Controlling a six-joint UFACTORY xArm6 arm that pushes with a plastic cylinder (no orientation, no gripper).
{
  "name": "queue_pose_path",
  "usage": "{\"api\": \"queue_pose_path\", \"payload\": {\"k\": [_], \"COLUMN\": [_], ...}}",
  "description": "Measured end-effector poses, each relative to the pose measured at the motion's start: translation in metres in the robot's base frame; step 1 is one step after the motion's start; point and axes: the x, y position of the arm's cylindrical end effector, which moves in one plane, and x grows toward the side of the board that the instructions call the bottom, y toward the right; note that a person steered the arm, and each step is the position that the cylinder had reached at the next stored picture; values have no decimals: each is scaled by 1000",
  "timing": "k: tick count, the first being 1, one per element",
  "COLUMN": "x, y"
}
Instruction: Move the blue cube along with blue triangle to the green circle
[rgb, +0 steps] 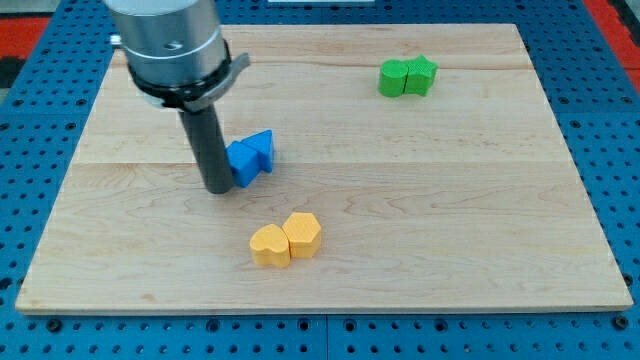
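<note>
My tip (218, 188): it rests on the counter (420, 230) at the view's left of the two blue blocks, touching or all but touching the blue cube (the rod hides the exact contact). I judge it stands there because the goal lies to the view's upper right, so a push has to come from the opposite side.
Pincer: there is none on this arm, only the dark rod, so nothing is open, closed or held.
Blue cube (244, 161): it sits left of centre, just right of the rod, pressed against its partner.
Blue triangle (263, 148): it lies against the cube's upper-right side, so the pair is lined up roughly toward the goal and may travel together.
Green circle (393, 78): it lies near the view's top right, well apart from the blue pair.
Green star (421, 75): it touches the circle's right side (the shape is my best reading).
Yellow blocks (285, 240): two of them touch each other below the blue pair, near the view's bottom, out of the straight line to the goal.
In the way: bare wood lies between the blues and the greens; the likelier trouble, I judge, is the triangle slipping off sideways.
</note>
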Motion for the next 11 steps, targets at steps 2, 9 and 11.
{"api": "queue_pose_path", "payload": {"k": [2, 9, 11], "x": [-19, -105, -105], "y": [27, 29, 56]}}
